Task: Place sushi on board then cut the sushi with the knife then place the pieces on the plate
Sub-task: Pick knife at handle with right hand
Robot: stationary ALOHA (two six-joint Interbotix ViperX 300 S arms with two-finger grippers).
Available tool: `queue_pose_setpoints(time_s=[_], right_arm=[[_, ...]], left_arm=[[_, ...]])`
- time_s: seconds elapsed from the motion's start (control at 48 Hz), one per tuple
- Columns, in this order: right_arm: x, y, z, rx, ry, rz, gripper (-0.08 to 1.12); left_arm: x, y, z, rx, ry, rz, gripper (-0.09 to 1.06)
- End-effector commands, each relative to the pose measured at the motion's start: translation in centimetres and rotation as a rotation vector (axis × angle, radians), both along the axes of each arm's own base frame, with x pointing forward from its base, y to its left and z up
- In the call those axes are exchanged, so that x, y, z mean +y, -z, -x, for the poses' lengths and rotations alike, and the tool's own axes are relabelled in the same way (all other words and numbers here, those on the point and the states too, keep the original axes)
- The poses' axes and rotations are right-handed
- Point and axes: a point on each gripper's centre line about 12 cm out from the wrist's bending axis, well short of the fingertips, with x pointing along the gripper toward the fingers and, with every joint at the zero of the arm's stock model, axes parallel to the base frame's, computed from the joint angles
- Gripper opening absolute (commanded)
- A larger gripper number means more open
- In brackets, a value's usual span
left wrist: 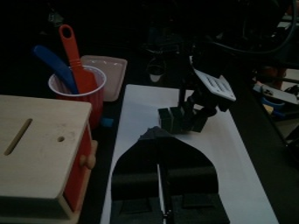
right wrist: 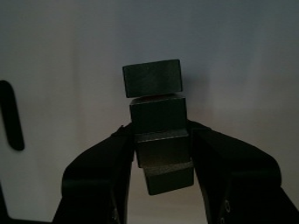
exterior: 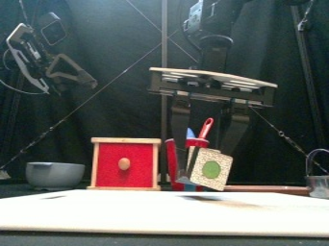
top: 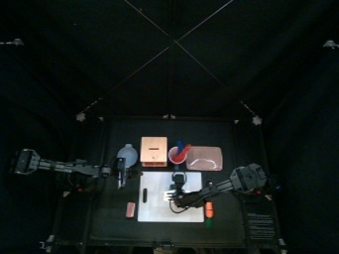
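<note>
1. Hanging to the left of the white cutting board [top: 157, 210], my left fingers [top: 121, 177] sit raised off the counter. Nothing shows between them, and they are shut together.
2. Behind the board's left part stands the wooden box [exterior: 126, 163]. Just right of it is the red cup [left wrist: 76, 87], with the blue knife [left wrist: 52, 66] and red knife [left wrist: 70, 48] upright in it and untouched, so I judge the cutting has not begun.
3. Over the board's middle, my right fingers [right wrist: 160, 140] are clamped narrow on the sushi roll [right wrist: 156, 105], biting one block while the others reach past the tips. I judge this to be the first step, setting the sushi on the board. The next move calls for lowering until the roll lies flat, then letting go, with room left beside it for a knife.
4. Behind the board's right part lies the pink tray [top: 205, 159], where the pieces go last.
5. The front view shows the roll tilted, its low end close over the board with a shadow beneath; the right wrist view hides that height. The right wrist view shows the seams between blocks and which block I grip.
</note>
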Motion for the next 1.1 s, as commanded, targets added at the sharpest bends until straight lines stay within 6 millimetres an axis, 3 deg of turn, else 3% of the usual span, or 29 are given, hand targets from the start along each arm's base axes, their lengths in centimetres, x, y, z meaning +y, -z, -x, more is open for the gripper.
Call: queue_pose_setpoints(time_s=[0.021,0.167,0.417,0.604,0.75,0.917,1.104], right_arm=[[0.5,-1.7,-0.9,-0.032,0.014,-0.025,0.56],[0.9,-1.0,-0.9,-0.013,0.025,-0.055,0.64],[1.1,-1.1,-0.8,-0.013,0.009,-0.053,0.9],[0.9,-2.0,-0.7,-0.032,-0.003,-0.038,0.92],[0.5,-4.8,0.3,-0.064,-0.039,-0.002,0.92],[-0.6,-8.2,2.3,-0.067,-0.201,0.042,0.92],[-4.9,-11.9,4.3,-0.043,-0.387,0.085,0.92]], left_arm=[[0.0,-0.6,-0.2,-0.02,0.002,-0.007,-0.02],[0.0,-0.4,-0.1,-0.015,0.002,-0.007,-0.01],[0.0,-0.1,0.0,-0.008,0.0,-0.007,-0.02],[0.1,-0.1,0.0,-0.008,-0.001,-0.004,-0.02],[0.0,-0.1,0.0,-0.008,0.001,-0.006,-0.02],[0.1,-0.1,0.0,-0.006,-0.001,-0.004,-0.02],[0.1,-0.1,0.0,-0.006,-0.002,-0.003,-0.02]])
